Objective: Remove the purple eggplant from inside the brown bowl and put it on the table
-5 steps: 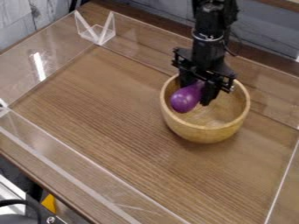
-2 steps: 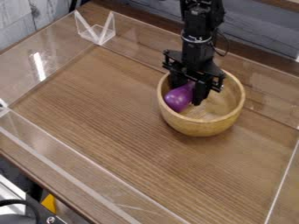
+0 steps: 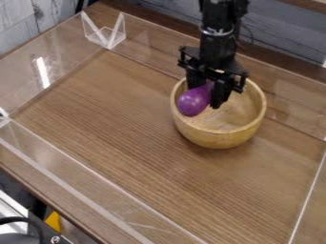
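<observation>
Camera view, left to right: acrylic wall along table edge, clear stand at back, well apart from work. Bare wood btwn wall & brown bowl: plenty of drop room, nothing in way except bowl rim. My gripper pointed down, fingers clamped on purple eggplant, which was inside bowl, near its left wall. Eggplant looked light, stiff, glossy, prob slippery; grip sat across narrow stem end. Rim clearance tight; snag possible.
</observation>
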`<state>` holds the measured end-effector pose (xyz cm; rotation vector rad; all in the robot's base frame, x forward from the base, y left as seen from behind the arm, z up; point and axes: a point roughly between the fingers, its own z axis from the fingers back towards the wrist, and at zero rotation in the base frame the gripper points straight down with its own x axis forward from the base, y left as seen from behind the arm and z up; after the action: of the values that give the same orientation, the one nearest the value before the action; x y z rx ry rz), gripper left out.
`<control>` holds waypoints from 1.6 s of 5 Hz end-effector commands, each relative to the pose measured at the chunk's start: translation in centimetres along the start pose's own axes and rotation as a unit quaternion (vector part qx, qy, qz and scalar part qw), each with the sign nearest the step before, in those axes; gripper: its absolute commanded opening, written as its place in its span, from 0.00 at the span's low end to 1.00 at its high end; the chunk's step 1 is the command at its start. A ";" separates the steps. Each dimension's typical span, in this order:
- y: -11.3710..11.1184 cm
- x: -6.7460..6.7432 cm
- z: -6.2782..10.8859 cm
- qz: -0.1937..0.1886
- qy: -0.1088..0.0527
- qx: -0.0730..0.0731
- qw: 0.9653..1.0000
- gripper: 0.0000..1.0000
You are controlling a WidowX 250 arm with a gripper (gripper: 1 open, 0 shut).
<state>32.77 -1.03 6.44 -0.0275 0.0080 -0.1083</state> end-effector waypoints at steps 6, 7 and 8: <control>3.9 -2.2 3.7 -0.029 -0.081 0.015 0.996 0.00; 5.2 -3.7 2.8 -0.031 -0.074 0.017 0.997 0.00; 6.0 -4.8 1.0 -0.037 -0.062 0.016 0.997 0.00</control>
<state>28.28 5.24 6.10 -0.0161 -0.0776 -0.1795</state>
